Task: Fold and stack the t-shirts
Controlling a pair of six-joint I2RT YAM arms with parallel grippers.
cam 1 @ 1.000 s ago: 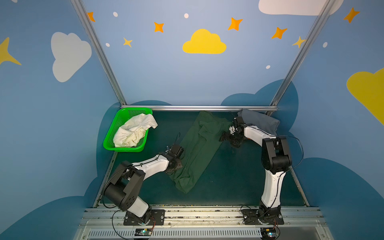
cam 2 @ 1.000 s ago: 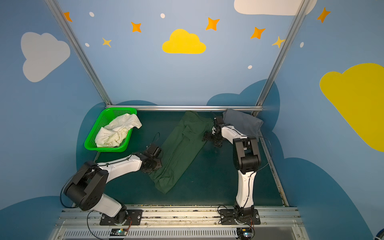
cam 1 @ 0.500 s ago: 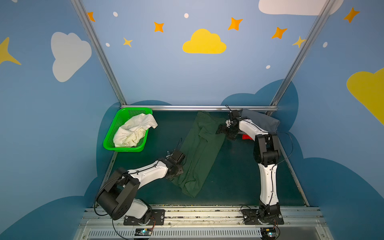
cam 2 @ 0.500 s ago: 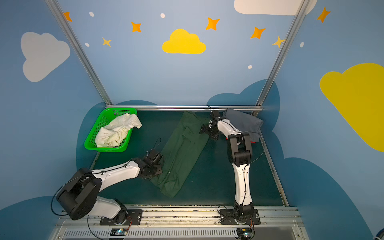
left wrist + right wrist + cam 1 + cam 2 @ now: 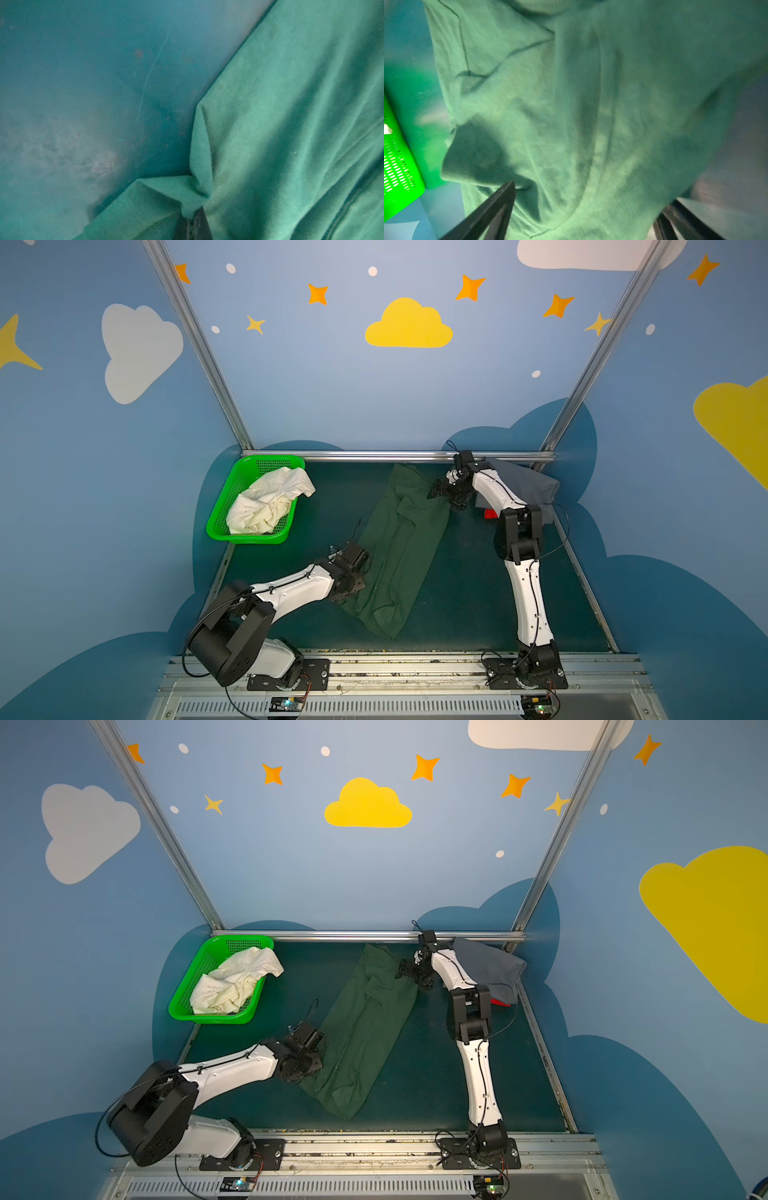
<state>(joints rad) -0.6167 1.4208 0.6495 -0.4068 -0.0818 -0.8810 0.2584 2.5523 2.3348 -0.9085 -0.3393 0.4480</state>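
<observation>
The dark green t-shirt point(image 5: 399, 547) point(image 5: 361, 1027) lies as a long folded strip slanting across the teal mat point(image 5: 478, 593). My left gripper point(image 5: 362, 570) point(image 5: 192, 225) sits low at the strip's left edge, shut on a pinch of its cloth. At the far right corner of the shirt point(image 5: 571, 104) my right gripper point(image 5: 440, 491) point(image 5: 592, 193) hovers open, a finger point(image 5: 500, 205) on each side of the cloth. A grey t-shirt point(image 5: 523, 489) lies folded at the back right, with a red one point(image 5: 489, 513) peeking from beneath. The cream-white t-shirt point(image 5: 270, 502) is crumpled in the basket.
The bright green basket point(image 5: 220, 526) point(image 5: 183, 1006) stands at the back left of the mat, also seen in the right wrist view point(image 5: 398, 166). Metal rails point(image 5: 399, 456) border the mat at the back and sides, and the arm bases stand on the front rail.
My left gripper has drawn the green shirt's near edge toward the front. The right gripper has moved back and left over the shirt's far corner, still open.
</observation>
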